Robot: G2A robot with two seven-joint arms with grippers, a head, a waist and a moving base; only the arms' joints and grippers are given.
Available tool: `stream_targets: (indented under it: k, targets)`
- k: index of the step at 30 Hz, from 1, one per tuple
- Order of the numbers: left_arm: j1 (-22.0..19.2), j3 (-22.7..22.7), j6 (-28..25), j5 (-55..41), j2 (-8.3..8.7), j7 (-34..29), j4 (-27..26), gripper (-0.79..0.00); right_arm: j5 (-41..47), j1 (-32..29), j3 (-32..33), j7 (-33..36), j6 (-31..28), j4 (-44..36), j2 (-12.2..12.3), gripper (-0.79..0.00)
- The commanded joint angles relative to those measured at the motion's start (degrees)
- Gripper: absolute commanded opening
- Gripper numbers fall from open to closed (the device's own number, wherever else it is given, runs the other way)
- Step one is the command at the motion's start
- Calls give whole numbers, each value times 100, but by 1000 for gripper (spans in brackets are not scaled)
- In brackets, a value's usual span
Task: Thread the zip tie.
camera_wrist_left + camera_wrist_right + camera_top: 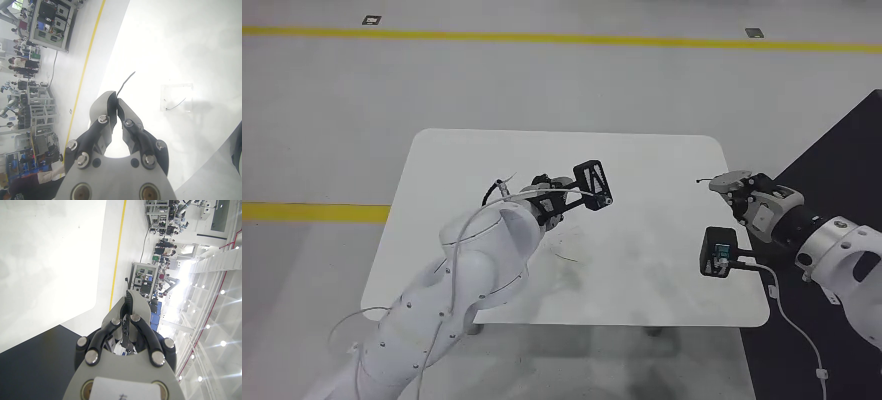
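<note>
Left gripper (116, 98) clenched on black zip tie (125, 81), right gripper (127, 294) clenched on dark tie end (126, 280), wrist label (124, 389) print cut off, illegible

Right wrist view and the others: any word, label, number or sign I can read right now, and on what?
None can be read.
White label at the base of the right gripper: print cut off, unreadable.
Floor markers: too small.
Green sign in the room behind: blurred.
</note>
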Motion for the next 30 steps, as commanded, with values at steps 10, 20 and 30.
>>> stream_targets:
  k: [10, 20, 30]
  targets:
    - [116, -56, 84, 353, 13, 167, -8, -785, 3371, 235, -46, -1198, -1076, 1883, -17, -785]
    - [264, -257, 217, 432, 11, 235, -66, -785, 8799, 1904, -3001, 411, -1076, 3416, 421, -785]
    - [264, -257, 217, 432, 11, 235, -66, -785, 9210, 2251, -3224, 1145, -1076, 3500, 456, -785]
